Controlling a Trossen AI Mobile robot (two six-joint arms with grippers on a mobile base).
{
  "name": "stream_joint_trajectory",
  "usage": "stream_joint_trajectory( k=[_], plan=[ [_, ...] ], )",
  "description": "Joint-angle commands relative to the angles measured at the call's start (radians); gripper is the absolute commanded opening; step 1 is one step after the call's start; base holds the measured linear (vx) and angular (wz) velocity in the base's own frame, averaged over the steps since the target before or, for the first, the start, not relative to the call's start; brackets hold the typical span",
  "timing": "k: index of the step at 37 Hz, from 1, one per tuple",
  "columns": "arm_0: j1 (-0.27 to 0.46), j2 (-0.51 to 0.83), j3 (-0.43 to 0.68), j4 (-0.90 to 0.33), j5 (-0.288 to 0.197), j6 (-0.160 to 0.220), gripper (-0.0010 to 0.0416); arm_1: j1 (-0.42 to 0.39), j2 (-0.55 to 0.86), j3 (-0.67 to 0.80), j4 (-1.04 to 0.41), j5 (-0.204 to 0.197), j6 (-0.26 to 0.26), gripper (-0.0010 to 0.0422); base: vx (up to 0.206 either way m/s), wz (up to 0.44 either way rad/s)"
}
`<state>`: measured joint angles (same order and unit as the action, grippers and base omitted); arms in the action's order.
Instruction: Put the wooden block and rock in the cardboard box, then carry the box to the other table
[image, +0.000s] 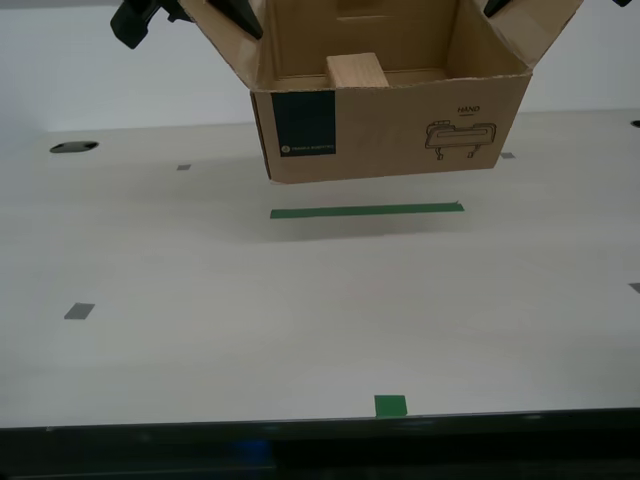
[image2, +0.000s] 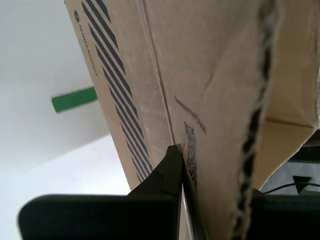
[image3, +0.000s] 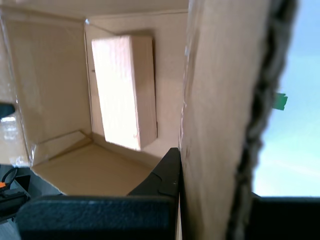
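Cardboard box (image: 395, 125) lifted clear above the table (image: 200, 300), over the long green tape strip (image: 366, 211), wooden block (image: 357, 71) standing inside the box against its back wall, my first gripper (image3: 212, 200) clamped on one box wall, my second gripper (image2: 217, 205) clamped on another wall

A pale tabletop (image: 300, 320) marked with a long green tape strip (image: 366, 211), a small green square (image: 390, 405) and grey patches; a plain white wall (image: 100, 80) behind; even, soft light.
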<state>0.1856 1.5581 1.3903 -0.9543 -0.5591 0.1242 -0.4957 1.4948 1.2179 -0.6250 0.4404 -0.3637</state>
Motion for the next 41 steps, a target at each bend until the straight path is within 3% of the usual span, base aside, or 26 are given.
stream_joint_trajectory(
  k=[1, 7, 19, 41],
  plan=[
    [0.001, 0.0, 0.002, 0.01, -0.012, -0.004, -0.0001, -0.001, -0.026, -0.035, 0.005, 0.012, -0.012, -0.0001, -0.068, -0.007],
    [0.001, 0.0, 0.002, 0.006, -0.012, -0.005, -0.0001, -0.01, -0.067, -0.055, 0.008, 0.007, -0.02, -0.0001, -0.074, 0.002],
    [0.001, 0.001, 0.002, -0.005, -0.012, -0.004, -0.0001, -0.01, -0.086, -0.055, 0.009, -0.023, -0.122, -0.0001, -0.09, 0.008],
    [0.003, 0.0, 0.002, -0.023, -0.012, 0.006, -0.0001, -0.01, -0.089, -0.055, 0.014, -0.024, -0.108, -0.0001, -0.117, -0.002]
  ],
)
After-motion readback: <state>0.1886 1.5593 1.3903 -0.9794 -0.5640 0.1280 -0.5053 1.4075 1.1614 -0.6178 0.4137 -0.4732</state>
